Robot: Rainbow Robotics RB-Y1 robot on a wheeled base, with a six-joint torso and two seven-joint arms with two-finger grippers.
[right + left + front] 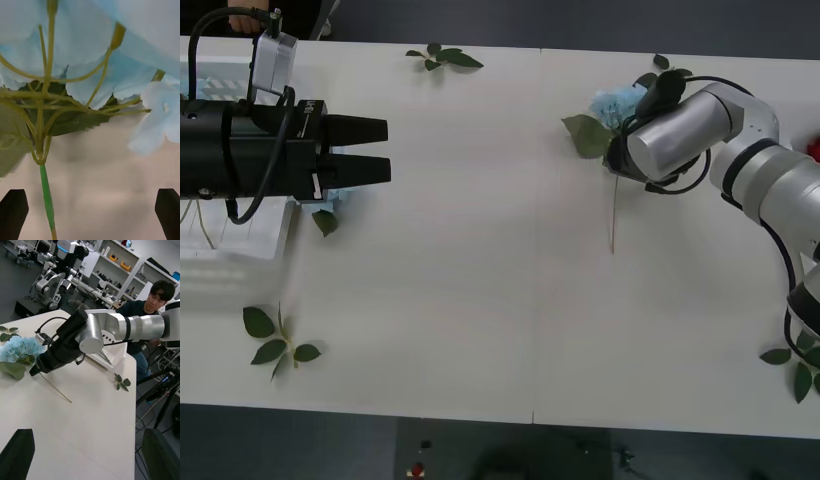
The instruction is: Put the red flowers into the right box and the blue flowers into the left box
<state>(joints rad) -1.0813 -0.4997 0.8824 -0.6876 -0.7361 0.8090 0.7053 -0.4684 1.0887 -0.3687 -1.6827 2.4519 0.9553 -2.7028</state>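
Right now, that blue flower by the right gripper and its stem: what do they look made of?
Blue flower: looks like thin matte fabric, with flat petals and soft edges. Stem: likely smooth plastic, unevenly green with moulded-looking branch ribs. The right gripper is open around the stem.

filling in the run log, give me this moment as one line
right gripper: open, astride blue flower stem, not yet gripped | left gripper: open, empty, over table just right of left box | stage: reaching for blue flower
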